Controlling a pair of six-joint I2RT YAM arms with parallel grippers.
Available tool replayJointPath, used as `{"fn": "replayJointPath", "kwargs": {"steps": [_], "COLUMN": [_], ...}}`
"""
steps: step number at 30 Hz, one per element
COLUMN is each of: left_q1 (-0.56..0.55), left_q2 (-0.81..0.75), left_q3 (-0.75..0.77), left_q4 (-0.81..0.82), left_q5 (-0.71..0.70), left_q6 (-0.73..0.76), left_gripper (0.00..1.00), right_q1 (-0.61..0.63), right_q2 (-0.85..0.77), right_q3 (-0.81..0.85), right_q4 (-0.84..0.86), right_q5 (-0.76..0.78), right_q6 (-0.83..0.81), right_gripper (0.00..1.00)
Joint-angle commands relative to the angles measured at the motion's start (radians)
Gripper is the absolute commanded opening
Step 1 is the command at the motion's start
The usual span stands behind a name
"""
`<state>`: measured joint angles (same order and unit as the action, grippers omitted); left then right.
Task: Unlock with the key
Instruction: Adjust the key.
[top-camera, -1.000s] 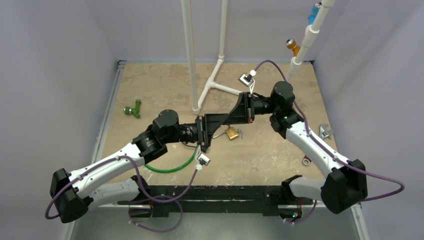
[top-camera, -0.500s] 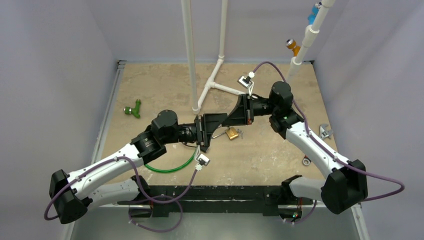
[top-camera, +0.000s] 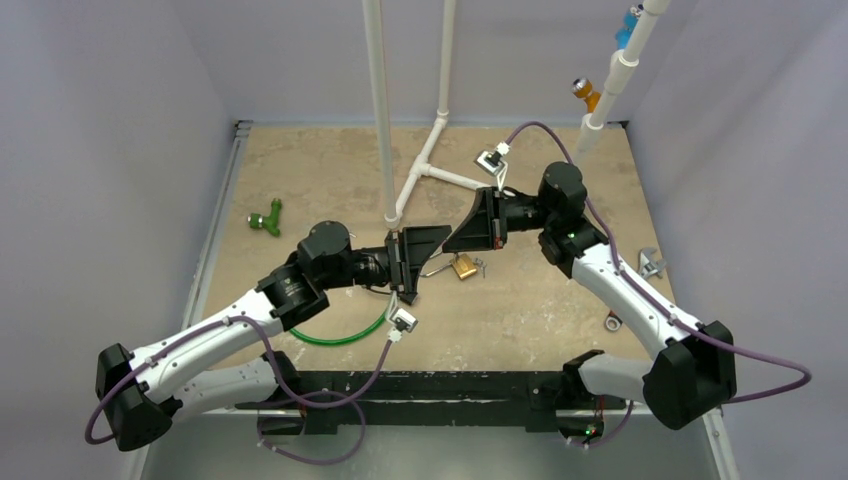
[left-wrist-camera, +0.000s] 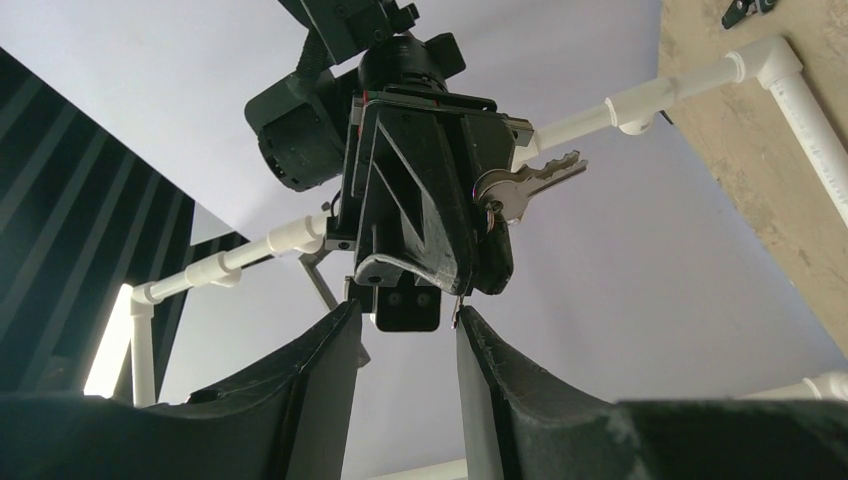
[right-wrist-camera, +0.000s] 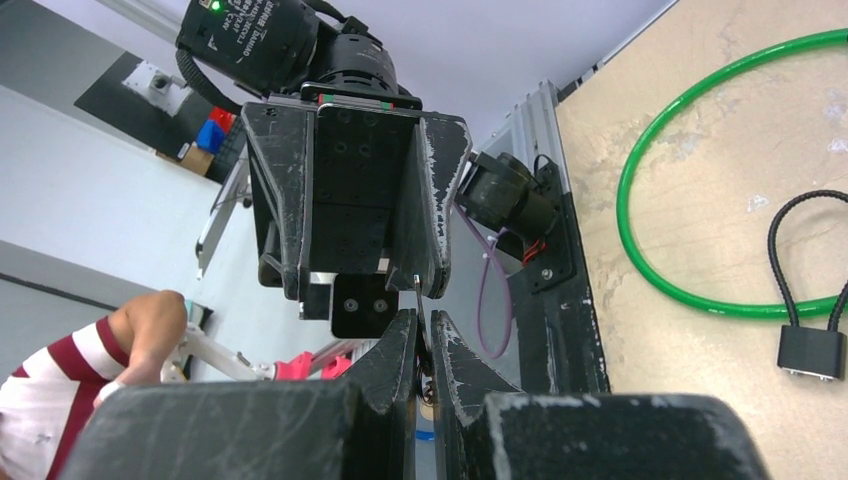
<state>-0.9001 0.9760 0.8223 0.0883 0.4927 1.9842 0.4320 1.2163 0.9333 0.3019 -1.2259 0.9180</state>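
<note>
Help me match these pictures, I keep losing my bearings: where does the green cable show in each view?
Top external: the green cable is a curve left of centre, low on the table.
Left wrist: not in it.
Right wrist: a wide loop at the upper right.
Shared landmark: the tan table, also at the left wrist view's upper right and the right wrist view's right side.

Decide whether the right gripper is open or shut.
Shut on the keys: the left wrist view shows them hanging from the right gripper, whose fingers press nearly together in its own view.
</note>
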Motion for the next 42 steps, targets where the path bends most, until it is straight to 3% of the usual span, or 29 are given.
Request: {"fn": "replayJointPath", "kwargs": {"steps": [1, 15, 21, 25, 26, 29, 32, 36, 39, 42], "left_q1": [-0.008, -0.008, -0.013, -0.013, -0.013, -0.014, -0.016, -0.016, -0.024, -0.024], "left_q2": [-0.03, -0.022, -0.022, -0.024, -0.026, -0.034, -0.041, -0.041, -0.019, 0.035], "left_q3": [0.0, 0.008, 0.026, 0.043, 0.048, 0.08, 0.154, 0.234, 0.325, 0.451], "left_q4": [0.038, -0.003, -0.034, -0.045, -0.052, -0.139, -0.29, -0.492, -0.687, -0.915], "left_q5": [0.025, 0.054, 0.012, -0.004, -0.01, -0.046, -0.095, -0.125, -0.141, -0.134], "left_q6": [0.027, 0.042, 0.027, -0.003, -0.014, -0.098, -0.259, -0.408, -0.497, -0.653], "left_gripper": [0.39, 0.32, 0.01, 0.0, 0.0, 0.0, 0.0, 0.0, 0.0, 0.0], "right_q1": [-0.001, 0.025, 0.027, 0.027, 0.027, 0.02, -0.017, -0.091, -0.097, -0.086], "right_q2": [0.002, 0.024, 0.018, 0.012, 0.012, -0.001, -0.023, -0.078, -0.123, -0.212], "right_q3": [0.035, 0.038, 0.029, 0.027, 0.03, 0.054, 0.123, 0.206, 0.285, 0.247], "right_q4": [0.038, 0.1, 0.094, 0.086, 0.077, 0.044, -0.125, -0.318, -0.57, -0.573], "right_q5": [0.005, 0.003, 0.002, -0.006, -0.009, -0.008, 0.018, 0.122, 0.312, 0.435], "right_q6": [0.013, 0.06, 0.052, 0.038, 0.031, 0.001, -0.13, -0.302, -0.563, -0.654], "right_gripper": [0.0, 0.0, 0.0, 0.0, 0.05, 0.39, 0.62, 0.69, 0.68, 0.66]}}
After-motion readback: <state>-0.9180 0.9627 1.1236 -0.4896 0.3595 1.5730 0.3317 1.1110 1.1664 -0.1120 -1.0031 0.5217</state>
